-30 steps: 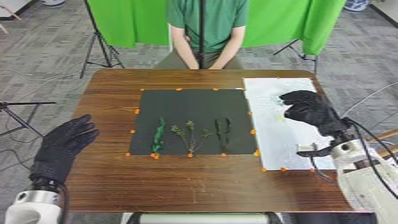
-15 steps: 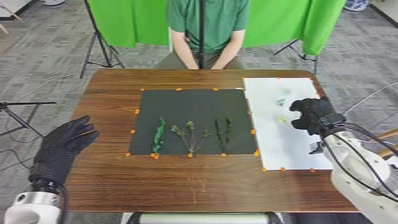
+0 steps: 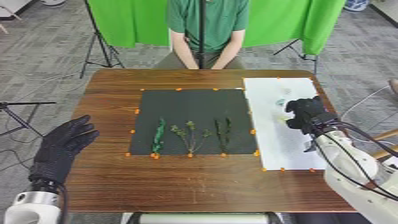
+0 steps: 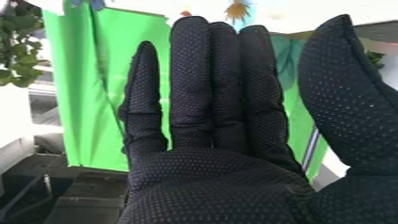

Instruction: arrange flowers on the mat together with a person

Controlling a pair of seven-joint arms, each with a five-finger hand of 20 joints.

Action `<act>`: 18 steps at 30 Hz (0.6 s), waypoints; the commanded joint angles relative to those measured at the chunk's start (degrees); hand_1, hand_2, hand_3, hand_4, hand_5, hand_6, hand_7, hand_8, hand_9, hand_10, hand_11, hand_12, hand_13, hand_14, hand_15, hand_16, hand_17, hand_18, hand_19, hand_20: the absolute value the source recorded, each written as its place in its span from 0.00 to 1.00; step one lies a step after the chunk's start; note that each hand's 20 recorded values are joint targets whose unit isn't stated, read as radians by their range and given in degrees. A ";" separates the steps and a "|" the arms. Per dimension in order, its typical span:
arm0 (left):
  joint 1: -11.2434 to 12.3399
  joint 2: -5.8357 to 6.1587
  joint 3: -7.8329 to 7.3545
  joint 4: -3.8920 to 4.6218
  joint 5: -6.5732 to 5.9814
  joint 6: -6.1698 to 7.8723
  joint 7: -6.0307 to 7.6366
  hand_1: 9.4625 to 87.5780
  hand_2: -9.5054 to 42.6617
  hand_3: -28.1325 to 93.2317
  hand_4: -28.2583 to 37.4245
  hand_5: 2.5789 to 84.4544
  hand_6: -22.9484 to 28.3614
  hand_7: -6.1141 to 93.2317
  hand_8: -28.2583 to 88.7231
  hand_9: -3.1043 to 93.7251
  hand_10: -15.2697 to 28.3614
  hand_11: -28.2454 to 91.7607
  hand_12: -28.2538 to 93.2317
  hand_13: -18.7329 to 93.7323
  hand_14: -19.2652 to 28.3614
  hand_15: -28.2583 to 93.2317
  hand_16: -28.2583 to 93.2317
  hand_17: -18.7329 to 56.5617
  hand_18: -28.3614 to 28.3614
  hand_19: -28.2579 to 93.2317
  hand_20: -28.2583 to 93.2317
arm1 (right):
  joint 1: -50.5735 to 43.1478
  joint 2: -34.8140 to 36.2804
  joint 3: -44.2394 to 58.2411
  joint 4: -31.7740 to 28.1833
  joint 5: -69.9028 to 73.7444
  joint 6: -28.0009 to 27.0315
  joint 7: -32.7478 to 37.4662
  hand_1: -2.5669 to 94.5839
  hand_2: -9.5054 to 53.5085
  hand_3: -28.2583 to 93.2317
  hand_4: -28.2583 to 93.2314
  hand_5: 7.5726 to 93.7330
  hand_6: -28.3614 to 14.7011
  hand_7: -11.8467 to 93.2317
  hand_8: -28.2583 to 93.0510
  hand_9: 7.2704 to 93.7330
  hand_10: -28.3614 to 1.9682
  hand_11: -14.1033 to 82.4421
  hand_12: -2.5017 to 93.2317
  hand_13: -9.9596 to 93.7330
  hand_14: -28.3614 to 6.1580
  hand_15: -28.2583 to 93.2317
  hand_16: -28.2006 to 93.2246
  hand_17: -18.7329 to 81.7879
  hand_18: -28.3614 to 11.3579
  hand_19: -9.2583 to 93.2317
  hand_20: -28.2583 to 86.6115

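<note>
- Since the last earlier frame, the right hand has been shifted slightly toward the black mat; it is held over the white sheet to the mat's right.
- The green leafy stem, branched sprig and dark leafy stem have been left unchanged, side by side from left to right on the mat's near half.
- Part of the sheet is hidden by the right hand; a small green piece and a yellowish spot, right of the mat, can hardly be made out.
- In the right wrist view, the right hand is partly open, fingers straight, thumb apart.
- The left hand is held loosely open, left of the mat.
</note>
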 commanded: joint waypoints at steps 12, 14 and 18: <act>0.34 -0.35 -0.13 0.12 0.00 0.04 -0.39 0.26 0.32 0.81 0.10 0.50 0.55 0.31 0.16 0.41 0.71 0.53 0.38 0.45 0.78 0.62 0.23 0.22 0.92 0.69 0.30 | 4.92 -1.12 -8.12 5.43 0.43 8.56 -1.00 0.47 0.00 0.86 0.00 0.62 0.77 0.60 0.24 0.75 0.77 0.44 0.56 0.71 0.69 0.73 0.47 0.43 0.34 0.72 0.58; 0.29 -0.36 -0.15 0.15 0.00 0.01 -0.42 0.26 0.32 0.81 0.10 0.50 0.55 0.31 0.16 0.41 0.71 0.53 0.38 0.45 0.78 0.62 0.23 0.22 0.92 0.69 0.30 | 5.20 -1.30 -8.82 5.84 0.52 9.83 -1.40 0.49 0.00 0.86 0.00 0.68 0.78 0.59 0.25 0.80 0.78 0.44 0.58 0.74 0.69 0.74 0.49 0.45 0.34 0.73 0.59; 0.41 -0.39 -0.28 0.10 0.00 0.01 -0.39 0.26 0.32 0.81 0.10 0.50 0.55 0.31 0.16 0.41 0.71 0.53 0.38 0.45 0.78 0.62 0.23 0.22 0.92 0.69 0.30 | 5.59 -1.84 -9.15 5.89 0.08 10.26 -1.47 0.51 0.00 0.88 0.00 0.73 0.77 0.59 0.25 0.84 0.76 0.45 0.60 0.75 0.68 0.76 0.50 0.46 0.34 0.75 0.59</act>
